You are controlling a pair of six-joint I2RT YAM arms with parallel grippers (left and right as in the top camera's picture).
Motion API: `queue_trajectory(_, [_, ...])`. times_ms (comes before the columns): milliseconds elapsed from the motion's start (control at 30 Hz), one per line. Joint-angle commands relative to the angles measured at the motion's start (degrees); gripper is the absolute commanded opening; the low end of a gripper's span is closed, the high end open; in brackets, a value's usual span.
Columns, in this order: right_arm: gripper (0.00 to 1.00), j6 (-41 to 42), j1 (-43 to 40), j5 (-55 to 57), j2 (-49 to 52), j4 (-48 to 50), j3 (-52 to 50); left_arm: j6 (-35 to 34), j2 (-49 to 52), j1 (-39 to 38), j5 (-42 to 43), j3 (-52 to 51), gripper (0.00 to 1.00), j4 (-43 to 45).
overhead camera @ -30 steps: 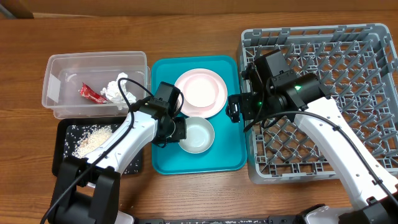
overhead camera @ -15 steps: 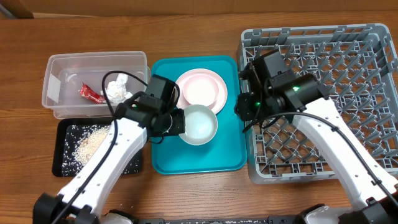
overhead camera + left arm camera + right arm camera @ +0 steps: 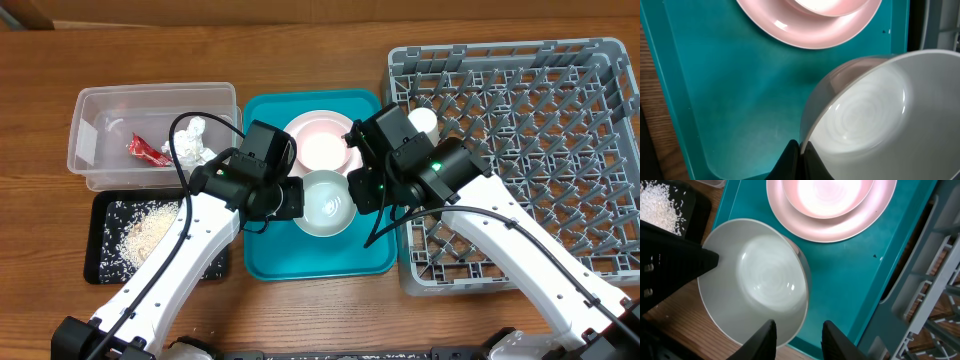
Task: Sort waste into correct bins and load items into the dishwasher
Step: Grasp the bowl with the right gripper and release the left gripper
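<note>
White bowl (image 3: pixel 325 203) sits over the teal tray (image 3: pixel 300 255), mid-tray, mouth up and tilted; round, so no long axis. Can't tell if its base touches the tray

Left fingers (image 3: pixel 796 150) are clenched on its rim on the side toward the bins. Right gripper (image 3: pixel 799 330) is part open at the rack-side rim, clamping nothing

Around it:
- pink plate (image 3: pixel 850 225) with the pink-white bowl (image 3: pixel 827 192) on it, just beside the white bowl at the tray's far end
- right arm covers the plate's rack-side edge in overhead
- dish rack (image 3: pixel 540 130) wall just beside the tray, white cup (image 3: pixel 425 120) near its corner
- clear tub (image 3: pixel 100 110) holds red wrapper (image 3: pixel 148 150) and tissue (image 3: pixel 192 145)
- black tray (image 3: pixel 110 270) holds rice (image 3: pixel 145 228)
</note>
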Motion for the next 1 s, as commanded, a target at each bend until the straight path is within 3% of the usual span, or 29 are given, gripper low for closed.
queue_trajectory(0, [0.32,0.26,0.24,1.88,-1.05,0.31,-0.55,-0.55,-0.35,-0.37,2.58,1.01,0.04,0.28])
queue_trajectory(533, [0.32,0.46,0.28,1.03,-0.96,4.17,-6.6,-0.52,-0.35,-0.37,8.28,1.01,0.04,2.23])
queue_trajectory(967, [0.16,0.48,0.28,1.07,-0.96,5.66,-6.6,-0.52,-0.35,-0.37,8.96,1.01,0.04,2.23])
